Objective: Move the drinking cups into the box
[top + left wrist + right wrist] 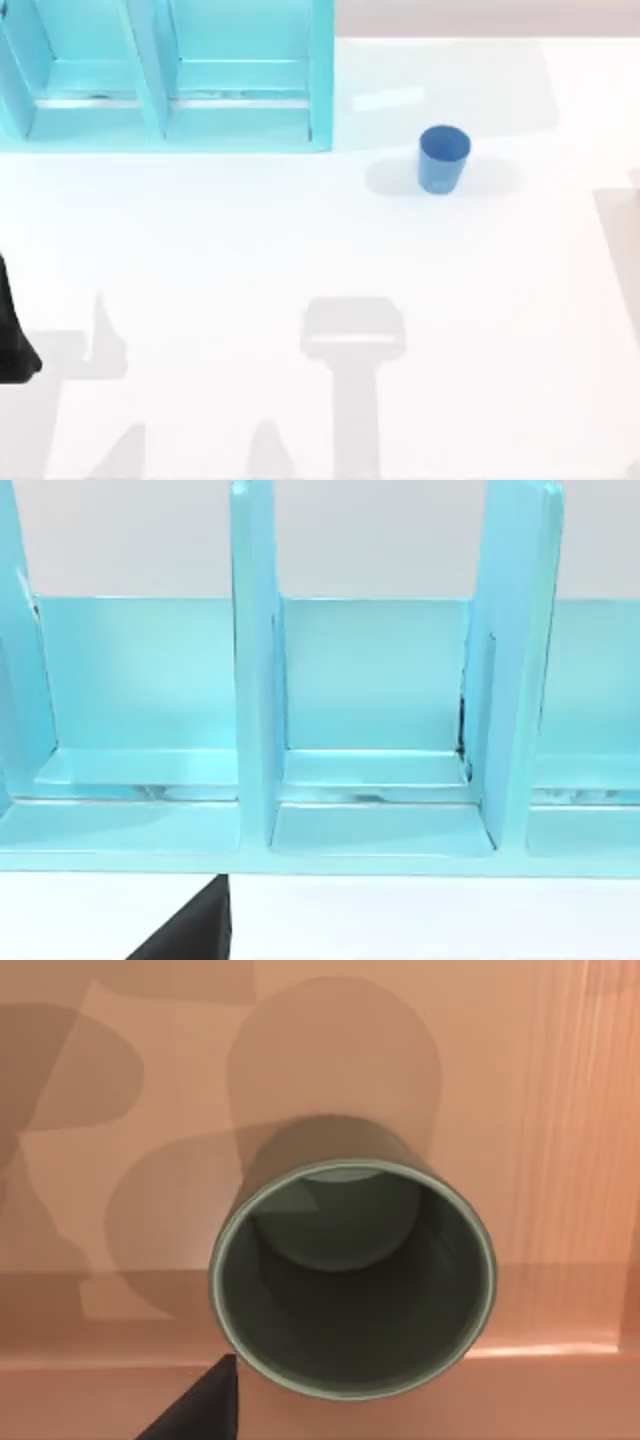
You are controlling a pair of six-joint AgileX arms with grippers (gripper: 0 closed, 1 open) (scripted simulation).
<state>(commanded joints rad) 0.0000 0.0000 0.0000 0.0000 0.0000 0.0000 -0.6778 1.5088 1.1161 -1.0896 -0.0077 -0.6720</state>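
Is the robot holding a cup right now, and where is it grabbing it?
Can't tell. The olive-grey cup sits close under the right wrist camera, but no grip shows. The blue cup stands alone on the table, untouched.

Real tabletop, plain white table (pixel 300 240), turquoise box (pixel 240 100) with dividers, bare pale backdrop

white table (pixel 300 240) | grey shadows on it | pinkish-brown surface (pixel 560 1110)
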